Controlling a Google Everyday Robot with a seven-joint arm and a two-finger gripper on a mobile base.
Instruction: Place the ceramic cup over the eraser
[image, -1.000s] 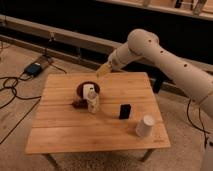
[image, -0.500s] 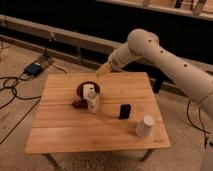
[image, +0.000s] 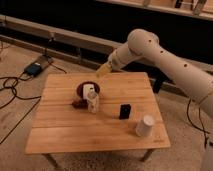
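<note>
The white ceramic cup (image: 145, 126) stands on the wooden table (image: 60, 130) near its front right corner. The black eraser (image: 125, 111) stands upright a little to the cup's left, apart from it. My gripper (image: 101, 71) hangs above the table's far edge, behind the dark bowl (image: 81, 90), well away from the cup and the eraser. It holds nothing that I can see.
A cream-white bottle-like object (image: 92, 98) stands at the front of the dark bowl, with a small dark reddish item (image: 78, 104) to its left. Cables and a blue box (image: 35, 68) lie on the floor at the left. A dark ledge runs behind the table.
</note>
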